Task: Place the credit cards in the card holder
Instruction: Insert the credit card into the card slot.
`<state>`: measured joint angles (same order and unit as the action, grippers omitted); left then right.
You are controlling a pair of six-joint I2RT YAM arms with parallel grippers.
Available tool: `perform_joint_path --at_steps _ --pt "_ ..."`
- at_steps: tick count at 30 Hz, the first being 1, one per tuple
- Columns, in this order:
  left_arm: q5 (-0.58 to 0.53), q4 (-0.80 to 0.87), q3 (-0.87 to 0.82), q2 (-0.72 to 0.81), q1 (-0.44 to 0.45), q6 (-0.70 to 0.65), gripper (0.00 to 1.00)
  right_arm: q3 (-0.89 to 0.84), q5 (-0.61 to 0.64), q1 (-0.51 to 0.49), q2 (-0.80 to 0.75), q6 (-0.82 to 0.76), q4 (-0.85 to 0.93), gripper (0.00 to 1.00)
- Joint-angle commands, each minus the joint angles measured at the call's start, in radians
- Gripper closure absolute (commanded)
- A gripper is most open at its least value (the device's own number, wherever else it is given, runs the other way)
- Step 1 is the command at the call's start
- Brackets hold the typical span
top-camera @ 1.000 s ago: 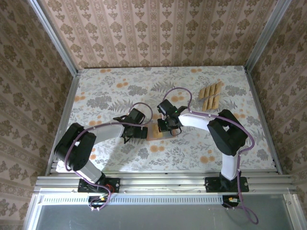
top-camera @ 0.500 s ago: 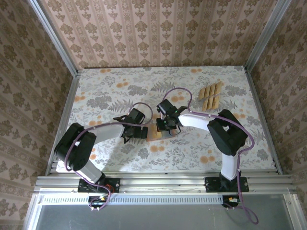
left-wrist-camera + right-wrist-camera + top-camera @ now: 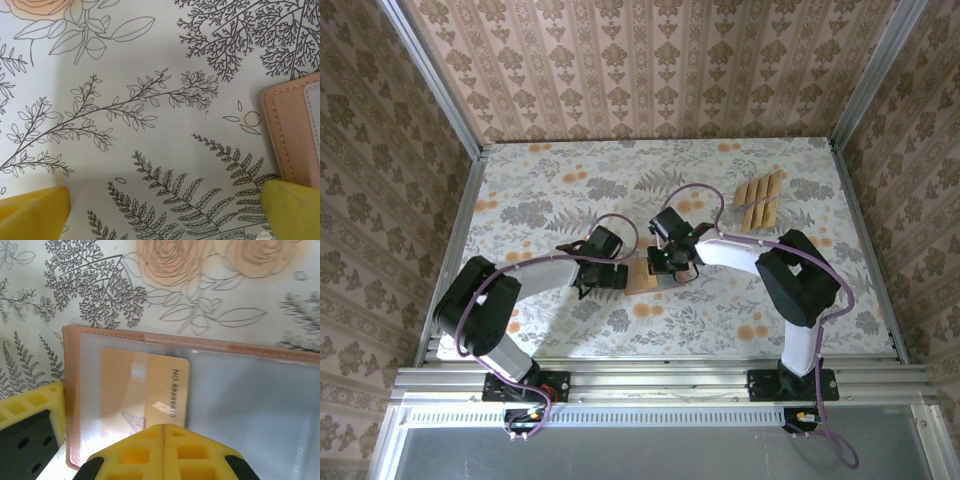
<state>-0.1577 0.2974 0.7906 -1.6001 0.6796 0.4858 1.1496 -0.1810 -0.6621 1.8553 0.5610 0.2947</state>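
The right pincer (image 3: 164, 440) is closed, its joined tips over one edge of a credit card (image 3: 142, 385) that lies flat under the clear pocket of the open card holder (image 3: 72, 400), mid-table. The left pincer (image 3: 162, 210) gapes wide and empty, just beside the holder. Other credit cards (image 3: 760, 200) lie toward the far right corner of the table (image 3: 550, 200).

The right gripper (image 3: 667, 264) has edged slightly left and farther over the card holder (image 3: 642, 278) — its arm's elbow (image 3: 802, 280) has swung a little right.
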Motion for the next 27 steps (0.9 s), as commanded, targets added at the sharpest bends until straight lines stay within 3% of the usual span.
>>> perform_joint_path --at_steps 1,27 --pt "0.077 -0.147 -0.019 -0.083 0.008 -0.001 0.00 -0.024 0.028 0.028 -0.050 -0.011 0.021 1.00" --pt "0.081 -0.153 -0.008 -0.106 0.012 0.000 0.00 -0.039 -0.025 -0.015 0.058 0.033 -0.056 1.00"
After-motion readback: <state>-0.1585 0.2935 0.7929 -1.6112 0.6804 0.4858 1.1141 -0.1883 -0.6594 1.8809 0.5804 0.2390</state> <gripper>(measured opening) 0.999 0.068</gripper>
